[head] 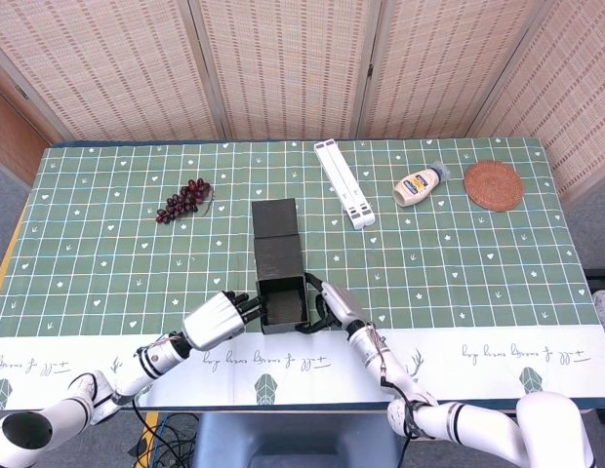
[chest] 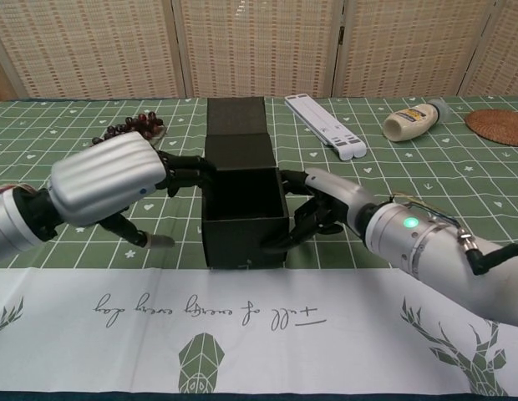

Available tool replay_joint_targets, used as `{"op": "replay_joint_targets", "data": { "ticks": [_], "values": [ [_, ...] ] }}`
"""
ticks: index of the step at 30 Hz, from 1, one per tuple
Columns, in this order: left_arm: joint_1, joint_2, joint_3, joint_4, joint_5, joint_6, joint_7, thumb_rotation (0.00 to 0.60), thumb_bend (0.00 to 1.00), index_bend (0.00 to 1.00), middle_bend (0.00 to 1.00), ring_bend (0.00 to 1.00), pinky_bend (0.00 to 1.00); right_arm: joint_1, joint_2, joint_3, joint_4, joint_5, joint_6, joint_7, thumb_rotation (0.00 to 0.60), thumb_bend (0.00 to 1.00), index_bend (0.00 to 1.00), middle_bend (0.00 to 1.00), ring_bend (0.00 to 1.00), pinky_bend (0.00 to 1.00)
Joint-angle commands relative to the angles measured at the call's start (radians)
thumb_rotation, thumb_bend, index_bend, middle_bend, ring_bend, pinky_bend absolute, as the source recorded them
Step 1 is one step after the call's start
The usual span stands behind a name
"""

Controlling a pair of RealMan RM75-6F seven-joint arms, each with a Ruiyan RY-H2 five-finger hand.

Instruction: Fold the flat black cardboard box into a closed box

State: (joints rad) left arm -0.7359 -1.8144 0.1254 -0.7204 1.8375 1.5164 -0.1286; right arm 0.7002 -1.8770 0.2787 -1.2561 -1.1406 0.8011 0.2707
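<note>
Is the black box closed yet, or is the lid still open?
Still open. The black box stands with its cavity exposed, and its lid flap lies flat behind it.
</note>
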Motion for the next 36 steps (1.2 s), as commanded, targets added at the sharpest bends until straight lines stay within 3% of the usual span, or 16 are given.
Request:
{"op": "replay_joint_targets", "data": {
  "ticks": [1, 9, 14, 22, 28, 30, 33, 36],
  "values": [
    [0.019, 0.025, -0.015, -0.03, -0.007, 0.041, -0.011, 0.6, 0.09, 0.35, 0.28, 0.51, 0.83, 0.005, -0.002, 0.005, 0.008, 0.006, -0.003, -0.006, 0.6, 0.2, 0.25, 0.37, 0.77, 1.0],
    [0.056, 0.101, -0.03, -0.163, -0.053, 0.023, -0.051, 0.6, 0.09, 0.33, 0.28, 0.51, 0.83, 0.024, -0.009, 0.014, 0.026, 0.028, -0.024, -0.028, 0.6, 0.2, 0.01, 0.21, 0.76, 1.0],
    [0.067, 0.161, -0.033, -0.291, -0.087, -0.034, -0.073, 0.6, 0.09, 0.3, 0.28, 0.51, 0.83, 0.01, -0.005, 0.003, 0.011, 0.026, -0.012, -0.026, 0.6, 0.2, 0.0, 0.11, 0.73, 1.0],
    [0.083, 0.224, -0.043, -0.435, -0.126, -0.095, -0.085, 0.6, 0.09, 0.23, 0.26, 0.5, 0.83, -0.032, 0.055, -0.027, -0.088, 0.023, 0.011, -0.037, 0.6, 0.2, 0.0, 0.05, 0.68, 1.0],
    [0.093, 0.288, -0.047, -0.575, -0.191, -0.184, -0.168, 0.6, 0.09, 0.14, 0.21, 0.5, 0.83, -0.066, 0.144, -0.025, -0.201, 0.013, 0.059, -0.06, 0.6, 0.19, 0.0, 0.03, 0.66, 1.0],
    [0.084, 0.327, -0.038, -0.63, -0.21, -0.239, -0.216, 0.6, 0.09, 0.06, 0.15, 0.5, 0.83, -0.076, 0.2, -0.025, -0.256, -0.004, 0.079, -0.084, 0.6, 0.18, 0.0, 0.04, 0.66, 1.0],
    [0.077, 0.364, -0.046, -0.696, -0.259, -0.309, -0.303, 0.6, 0.09, 0.0, 0.08, 0.5, 0.83, -0.087, 0.293, 0.006, -0.373, -0.003, 0.093, -0.085, 0.6, 0.17, 0.0, 0.04, 0.66, 1.0],
    [0.067, 0.38, -0.062, -0.722, -0.308, -0.377, -0.39, 0.6, 0.09, 0.0, 0.04, 0.5, 0.84, -0.095, 0.388, 0.048, -0.485, -0.005, 0.113, -0.087, 0.6, 0.17, 0.0, 0.05, 0.66, 1.0]
  ]
}}
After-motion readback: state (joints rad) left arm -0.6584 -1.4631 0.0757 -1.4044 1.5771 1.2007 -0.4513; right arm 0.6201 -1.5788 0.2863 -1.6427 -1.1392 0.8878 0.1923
